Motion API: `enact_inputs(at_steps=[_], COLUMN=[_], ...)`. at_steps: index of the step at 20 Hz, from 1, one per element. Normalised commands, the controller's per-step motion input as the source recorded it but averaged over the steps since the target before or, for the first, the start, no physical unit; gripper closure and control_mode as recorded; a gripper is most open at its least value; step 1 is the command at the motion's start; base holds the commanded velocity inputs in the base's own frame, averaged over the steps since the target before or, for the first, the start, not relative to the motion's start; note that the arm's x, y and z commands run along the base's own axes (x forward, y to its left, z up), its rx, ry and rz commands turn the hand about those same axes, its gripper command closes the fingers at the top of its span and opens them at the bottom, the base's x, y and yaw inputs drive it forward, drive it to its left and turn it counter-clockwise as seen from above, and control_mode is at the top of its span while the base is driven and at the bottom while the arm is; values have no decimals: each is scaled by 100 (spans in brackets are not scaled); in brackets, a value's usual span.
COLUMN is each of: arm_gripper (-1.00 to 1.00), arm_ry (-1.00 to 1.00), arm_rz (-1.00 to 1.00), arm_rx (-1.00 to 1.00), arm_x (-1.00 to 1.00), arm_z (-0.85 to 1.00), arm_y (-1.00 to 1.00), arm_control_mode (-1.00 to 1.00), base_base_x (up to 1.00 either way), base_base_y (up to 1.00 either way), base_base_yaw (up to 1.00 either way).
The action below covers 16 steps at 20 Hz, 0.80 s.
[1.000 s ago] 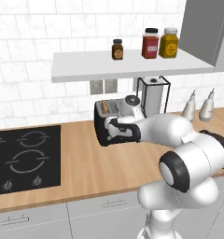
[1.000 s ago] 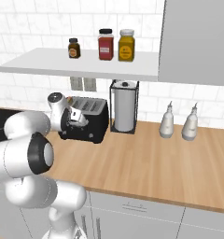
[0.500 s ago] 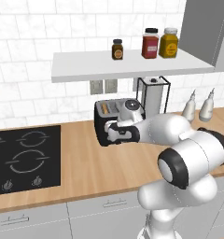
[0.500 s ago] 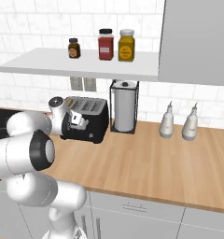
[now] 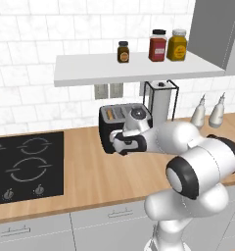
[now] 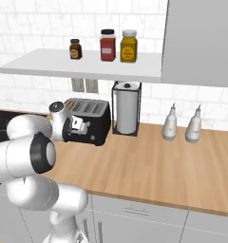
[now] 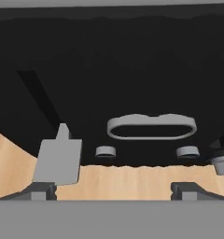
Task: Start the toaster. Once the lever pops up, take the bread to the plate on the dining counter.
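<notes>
Lowered a little since the earlier frame, the fingers (image 7: 113, 187) now sit against the lower front of the black toaster (image 5: 120, 123), spread wide with nothing between them. Just ahead of them, the hand view shows the toaster's grey lever (image 7: 58, 158), an oval ring (image 7: 151, 126) and two small knobs (image 7: 105, 151). A bread slice (image 5: 110, 114) sits in a slot above them.
</notes>
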Motion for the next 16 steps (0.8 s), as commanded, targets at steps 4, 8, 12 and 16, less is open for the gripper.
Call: enact_inputs(at_steps=[4, 8, 12, 16], arm_gripper=[-100, -100, -100, -100], arm_ry=[0, -1, -3, -4], arm_rz=[0, 0, 0, 0], arm_rx=[0, 0, 0, 0], arm_x=[0, -13, -10, -9], arm_z=[0, 3, 26, 33], arm_y=[0, 0, 3, 3], arm_control_mode=[-100, -100, -100, -100], base_base_x=[0, 0, 0, 0], base_base_y=[0, 0, 0, 0], base_base_yaw=[0, 0, 0, 0])
